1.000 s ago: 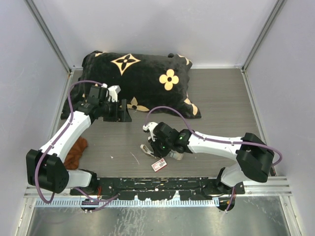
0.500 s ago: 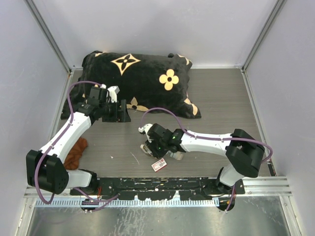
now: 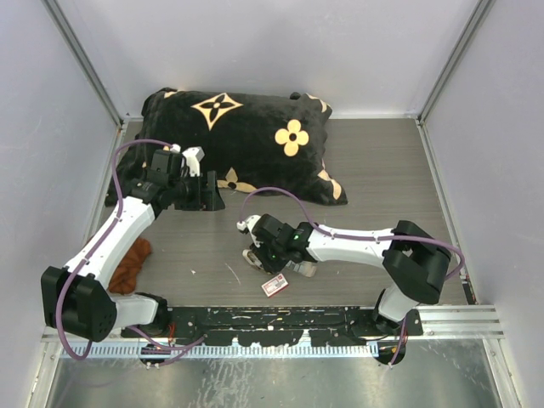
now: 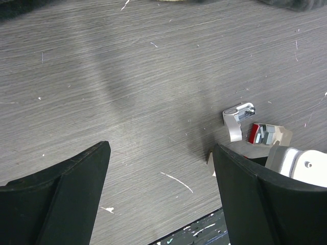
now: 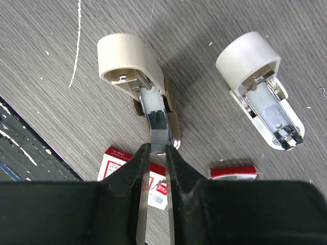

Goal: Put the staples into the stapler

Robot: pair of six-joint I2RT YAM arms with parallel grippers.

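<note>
- Left gripper hangs over the counter beside the black pillow — jaws spread wide, holding nothing.
- Right gripper points down at the beige stapler — jaws nearly closed, pinching the staples, a grey strip at the open end of its channel.
- The red-and-white box lies just beside that stapler; a white stapler lies further right in the wrist view.

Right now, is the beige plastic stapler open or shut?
Open: the beige plastic stapler shows its channel bare; the right hand pinches a silvery-grey staple strip at its end.
</note>
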